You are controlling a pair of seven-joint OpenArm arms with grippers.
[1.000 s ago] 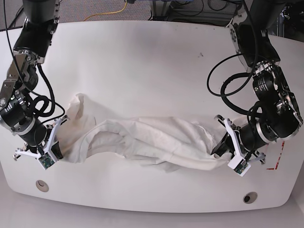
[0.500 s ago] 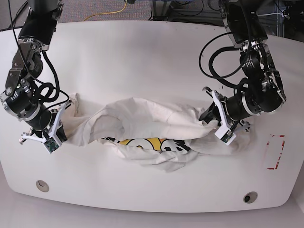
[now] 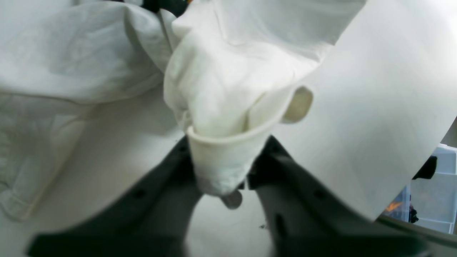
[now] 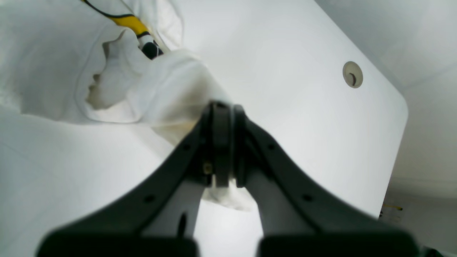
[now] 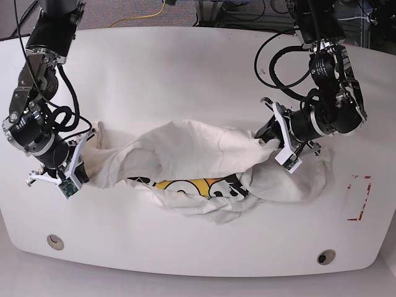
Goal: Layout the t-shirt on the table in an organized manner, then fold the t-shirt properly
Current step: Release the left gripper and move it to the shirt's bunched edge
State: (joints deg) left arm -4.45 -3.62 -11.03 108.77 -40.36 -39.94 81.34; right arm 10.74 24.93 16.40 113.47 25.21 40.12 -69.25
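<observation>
The white t-shirt [image 5: 192, 158] hangs bunched across the middle of the table [image 5: 185, 68], stretched between both grippers. Its yellow and black print [image 5: 198, 185] shows along the lower fold. My left gripper [image 5: 272, 141] is shut on a bunched edge of the shirt at the right end. In the left wrist view the cloth [image 3: 221, 107] is pinched between the dark fingers [image 3: 167, 192]. My right gripper [image 5: 83, 159] is shut on the shirt's left end. In the right wrist view the jaws [image 4: 223, 142] are closed on white cloth [image 4: 167, 89].
Two round grommet holes [image 5: 54, 241] [image 5: 325, 257] sit near the table's front edge; one also shows in the right wrist view [image 4: 352, 74]. A red tape mark [image 5: 357, 199] lies at the right. A yellow cable [image 5: 148, 15] runs behind the table.
Both grippers have moved toward the far side with the shirt held. The left gripper moved most, down and inward. The shirt shifted and its print came into view.
</observation>
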